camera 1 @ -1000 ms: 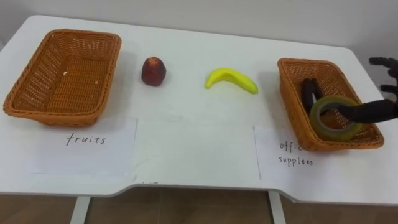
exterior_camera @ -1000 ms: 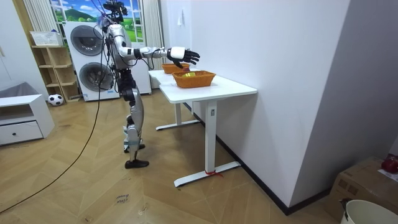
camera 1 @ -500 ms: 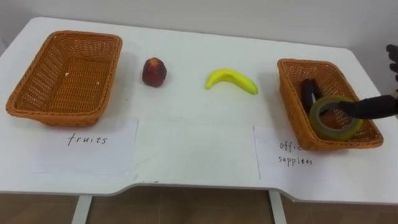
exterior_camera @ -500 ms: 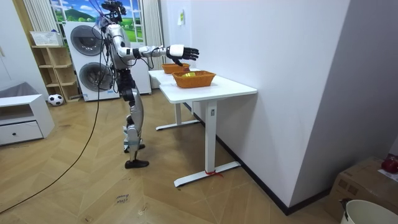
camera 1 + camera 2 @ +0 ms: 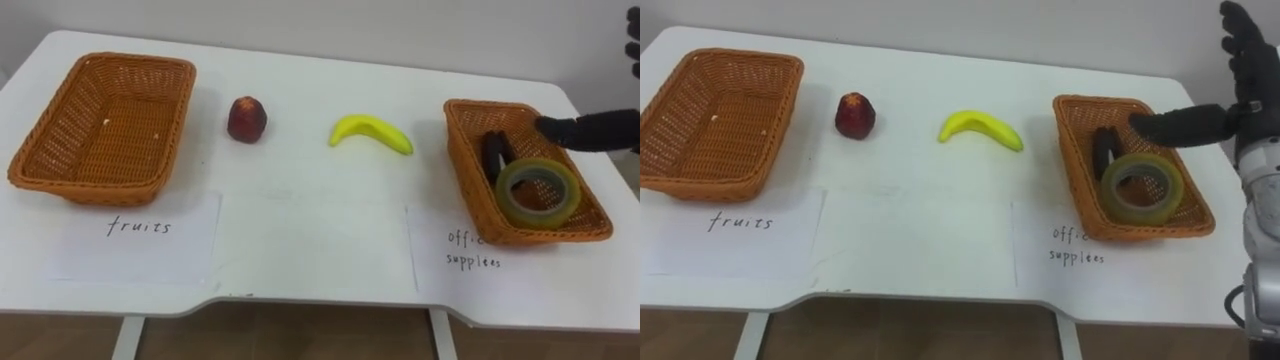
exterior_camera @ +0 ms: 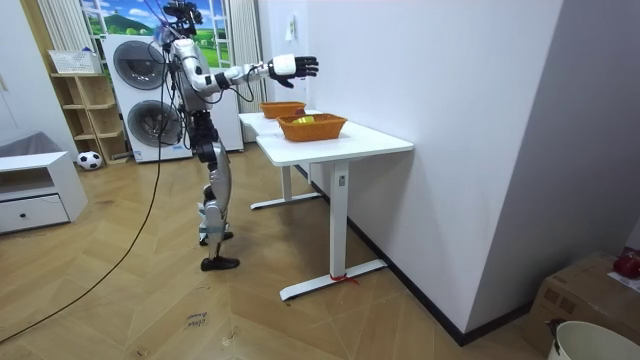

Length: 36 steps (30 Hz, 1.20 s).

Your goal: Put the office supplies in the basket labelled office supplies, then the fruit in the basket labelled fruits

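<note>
Left eye view: on the white tabletop [image 5: 300,220] the banana [image 5: 371,132] lies on its side near the middle, well apart from the empty fruit basket [image 5: 100,120] at the far left. The small red fruit [image 5: 247,119] sits between them, nearer the basket. The office basket [image 5: 465,165] on the right already holds a roll of tape [image 5: 538,192] and a dark object [image 5: 493,155] touching it. The right hand [image 5: 590,130] hangs over that basket's far corner, holding nothing. Right eye view: this hand [image 5: 1238,95] has its fingers [image 5: 1237,40] straight and spread, the thumb pointing out across the office basket, with nothing between them. Both fruits lie untouched, so the fruit half of the sorting looks not yet done. The banana should be light and fairly firm, though its skin would bruise under a hard squeeze. Its thick middle looks the best hold, taken from above with the thumb on one flank and the fingers on the other. The red fruit is small and rounded, likely to roll if nudged, so closing round its widest part seems safest. Room view: the robot stands beside the tabletop with the right arm stretched out, the open hand [image 6: 292,67] well above the baskets.
</note>
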### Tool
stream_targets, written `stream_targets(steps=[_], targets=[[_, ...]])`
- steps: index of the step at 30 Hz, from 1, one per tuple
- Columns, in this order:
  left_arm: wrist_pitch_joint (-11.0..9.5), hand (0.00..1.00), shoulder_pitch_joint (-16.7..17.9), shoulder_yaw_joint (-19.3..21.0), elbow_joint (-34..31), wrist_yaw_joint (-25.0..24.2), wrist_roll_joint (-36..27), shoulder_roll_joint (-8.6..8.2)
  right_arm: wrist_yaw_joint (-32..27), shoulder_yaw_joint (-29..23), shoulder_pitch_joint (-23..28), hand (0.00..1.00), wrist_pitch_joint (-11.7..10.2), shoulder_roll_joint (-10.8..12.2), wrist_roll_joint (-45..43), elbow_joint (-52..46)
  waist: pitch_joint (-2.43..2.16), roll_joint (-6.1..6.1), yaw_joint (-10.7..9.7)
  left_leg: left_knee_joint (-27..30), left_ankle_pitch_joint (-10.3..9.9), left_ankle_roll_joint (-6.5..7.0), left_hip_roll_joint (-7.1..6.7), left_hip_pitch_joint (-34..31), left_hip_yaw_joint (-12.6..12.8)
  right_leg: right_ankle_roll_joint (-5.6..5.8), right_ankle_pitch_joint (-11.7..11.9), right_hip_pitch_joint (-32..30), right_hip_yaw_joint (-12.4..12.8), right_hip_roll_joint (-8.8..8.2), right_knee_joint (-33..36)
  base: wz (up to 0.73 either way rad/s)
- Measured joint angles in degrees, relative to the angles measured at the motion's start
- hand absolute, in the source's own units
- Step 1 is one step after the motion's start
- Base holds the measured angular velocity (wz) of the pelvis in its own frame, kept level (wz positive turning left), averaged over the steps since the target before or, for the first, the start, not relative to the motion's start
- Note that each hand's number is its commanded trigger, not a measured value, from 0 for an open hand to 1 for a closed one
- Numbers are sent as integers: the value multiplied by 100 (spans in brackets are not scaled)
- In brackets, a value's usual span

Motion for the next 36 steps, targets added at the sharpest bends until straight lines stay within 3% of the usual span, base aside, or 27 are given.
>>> stream_targets(steps=[9,15,20,24,36], targets=[[11,0,66,7,34,-17,4,-46,31,4,-586,0,22,0,417,-44,-7,32,159,-6,1,0,4,2,-4,0,0,10,-77,-2,6,0],[133,0,162,-8,33,-41,19,-27,78,107,-612,0,23,0,734,-39,-24,-14,218,1,1,0,2,-39,-156,0,0,42,-334,-20,5,11],[240,0,306,-48,-15,-40,186,-27,174,307,-778,0,45,0,942,377,-2,-21,346,39,1,-1,0,-99,-196,0,0,33,-361,-21,-1,6],[284,0,348,-139,-89,-16,296,-15,189,552,-865,0,138,0,855,469,40,-35,396,109,1,-1,-9,-236,-326,0,0,-2,-539,-35,-6,16],[396,0,291,-290,-80,-23,290,60,249,1163,-955,0,139,0,861,761,33,-48,680,230,7,-6,-17,-444,-504,0,0,-86,-630,-37,-15,8]])
